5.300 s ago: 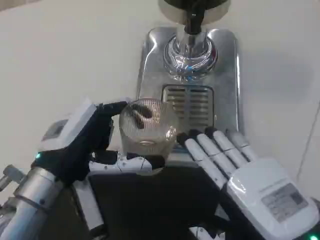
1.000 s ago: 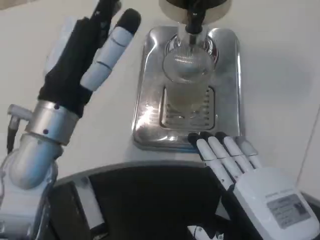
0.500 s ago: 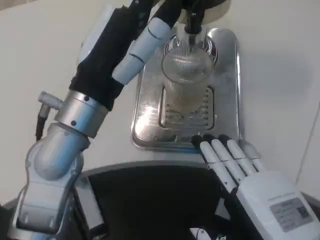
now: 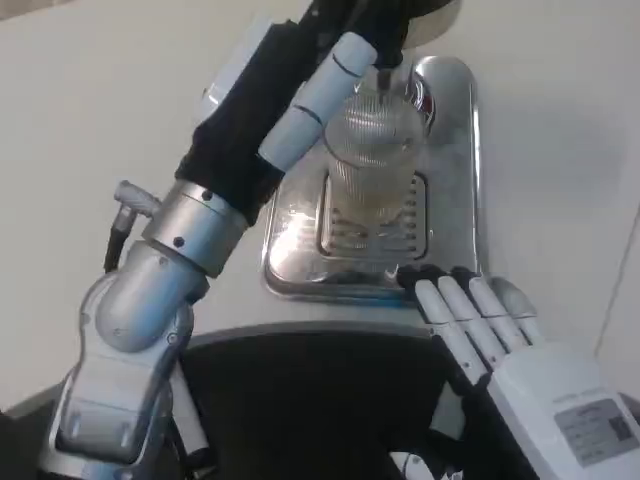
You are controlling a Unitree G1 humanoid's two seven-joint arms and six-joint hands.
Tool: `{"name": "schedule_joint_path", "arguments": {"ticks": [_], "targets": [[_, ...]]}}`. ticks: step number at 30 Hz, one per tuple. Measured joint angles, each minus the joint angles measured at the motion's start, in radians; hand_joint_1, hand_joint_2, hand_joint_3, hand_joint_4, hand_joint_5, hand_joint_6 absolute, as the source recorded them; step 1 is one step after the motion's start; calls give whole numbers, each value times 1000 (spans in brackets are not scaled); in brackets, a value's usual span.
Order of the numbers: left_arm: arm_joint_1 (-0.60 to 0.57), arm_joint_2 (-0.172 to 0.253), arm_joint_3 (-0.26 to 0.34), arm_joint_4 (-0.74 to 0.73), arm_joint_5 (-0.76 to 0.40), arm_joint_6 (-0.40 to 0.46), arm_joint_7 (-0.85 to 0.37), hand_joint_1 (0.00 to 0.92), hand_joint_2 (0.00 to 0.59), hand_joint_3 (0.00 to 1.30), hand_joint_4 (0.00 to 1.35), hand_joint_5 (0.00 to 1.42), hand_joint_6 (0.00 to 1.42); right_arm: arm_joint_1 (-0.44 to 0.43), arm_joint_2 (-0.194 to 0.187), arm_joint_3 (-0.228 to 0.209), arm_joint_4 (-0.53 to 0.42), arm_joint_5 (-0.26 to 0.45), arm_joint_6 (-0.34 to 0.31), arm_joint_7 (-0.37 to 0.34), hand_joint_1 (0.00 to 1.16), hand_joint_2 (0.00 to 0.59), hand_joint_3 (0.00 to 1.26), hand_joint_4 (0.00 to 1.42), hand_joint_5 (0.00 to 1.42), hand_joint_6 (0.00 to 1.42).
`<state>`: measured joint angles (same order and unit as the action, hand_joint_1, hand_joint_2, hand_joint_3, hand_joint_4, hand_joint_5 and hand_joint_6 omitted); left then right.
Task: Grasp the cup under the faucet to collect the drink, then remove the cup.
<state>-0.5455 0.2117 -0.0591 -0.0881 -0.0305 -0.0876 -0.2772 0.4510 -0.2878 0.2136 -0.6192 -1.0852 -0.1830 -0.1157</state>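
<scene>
- Ribbed clear glass cup (image 4: 375, 160) upright on the steel drip tray (image 4: 455, 190), upper centre of the frame, directly below the black faucet spout (image 4: 385, 45); pale liquid visible in its lower part.
- Left hand (image 4: 300, 95) reaching up across the upper centre, fingers extended toward the faucet head, lying just beside and partly in front of the cup's left rim; whether curled on a lever or merely pressing cannot be told, since the fingertips vanish against the dark dispenser top (image 4: 400, 12).
- Right hand (image 4: 480, 320) resting lower right, fingers straight and a little apart, holding nothing, tips at the front lip of the tray, apart from the cup.
- Step in hand, by judgement: drawing the drink, cup parked under the spout.
- To do it well: keep left-hand pressure steady on the tap, avoid brushing the cup rim with the forearm (image 4: 215, 210) passing close on its left.
- Watch the fill level through the ribbed wall; release before the brim to leave room for carrying.
- For removal: wrap around the cup's lower body, lift slightly off the grate (image 4: 340, 225), draw straight toward the bottom of the frame across the white counter (image 4: 110, 130).
- Risk: ribbed glass, possibly wet, slipping under a loose grasp.
</scene>
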Motion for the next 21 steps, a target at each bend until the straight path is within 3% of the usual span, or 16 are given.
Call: {"name": "schedule_joint_path", "arguments": {"ticks": [15, 21], "targets": [[0, 16, -34, -11, 34, 31, -30, 0, 182, 0, 0, 0, 0, -3, 6, 9, 22, 0, 0, -10, 452, 434, 15, 0, 0, 0], [0, 53, -44, -33, 88, 35, -35, 0, 177, 0, 0, 0, 0, -16, 13, 9, 24, 3, 1, -10, 455, 432, 15, 0, 0, 0]]}}
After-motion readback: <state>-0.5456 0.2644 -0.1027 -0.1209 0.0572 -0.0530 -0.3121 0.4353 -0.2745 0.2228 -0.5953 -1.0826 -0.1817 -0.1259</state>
